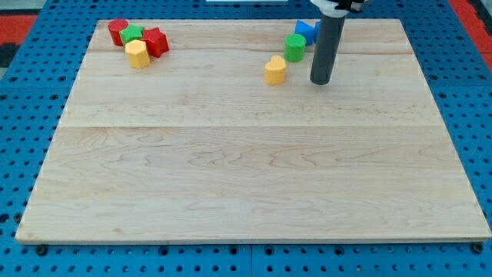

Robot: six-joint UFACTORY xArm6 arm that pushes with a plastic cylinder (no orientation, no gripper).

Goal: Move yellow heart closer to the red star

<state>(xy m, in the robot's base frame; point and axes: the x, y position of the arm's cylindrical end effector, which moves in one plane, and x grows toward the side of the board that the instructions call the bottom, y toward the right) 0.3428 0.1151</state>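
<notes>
The yellow heart (275, 70) lies on the wooden board near the view's top, right of centre. The red star (155, 41) lies at the top left, in a cluster with other blocks. My tip (320, 80) rests on the board just to the right of the yellow heart, with a small gap between them. The rod rises from the tip to the view's top edge.
A green cylinder (294, 47) and a blue block (306, 31) sit just above the heart, left of the rod. At the top left, a red cylinder (118, 31), a green star (132, 35) and a yellow hexagon (137, 54) crowd the red star. The board (246, 177) lies on a blue pegboard.
</notes>
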